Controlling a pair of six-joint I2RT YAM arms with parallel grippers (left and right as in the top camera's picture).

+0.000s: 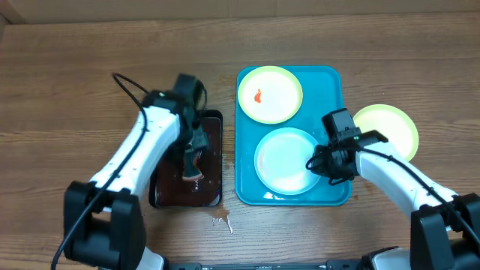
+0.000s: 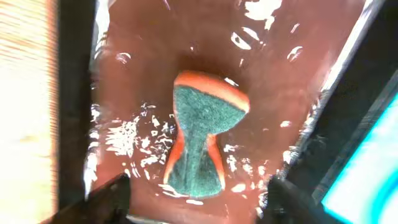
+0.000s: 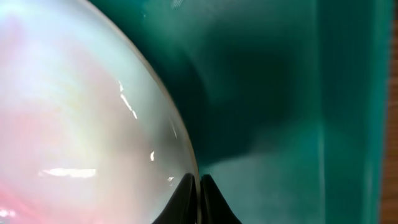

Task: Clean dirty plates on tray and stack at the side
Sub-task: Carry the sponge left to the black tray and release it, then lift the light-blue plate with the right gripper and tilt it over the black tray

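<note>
From overhead, a brown wooden table (image 1: 90,52) carries the turquoise tray (image 1: 328,75) at centre right and a smaller black tray (image 1: 215,120) with a dark brown inside to its left, with a small wet patch (image 1: 220,220) on the wood just below the black tray. On the turquoise tray a smeared yellow-green plate (image 1: 277,86) sits at the far end and a blue-white plate (image 1: 285,161) at the near end. A clean yellow-green plate (image 1: 394,124) rests on the table just right of the tray, partly covered by the right arm. The left gripper (image 1: 193,166) hangs over the black tray, and the right gripper (image 1: 317,163) is at the blue-white plate's right edge. In the left wrist view the jaws stand wide apart. A green and orange sponge (image 2: 202,124) lies loose on the wet brown floor, ahead of the fingers (image 2: 109,196) and touched by neither. In the right wrist view the fingertips are pressed together at the plate's rim. Whether they pinch it I cannot tell, and the plate itself is a blurred glare.
</note>
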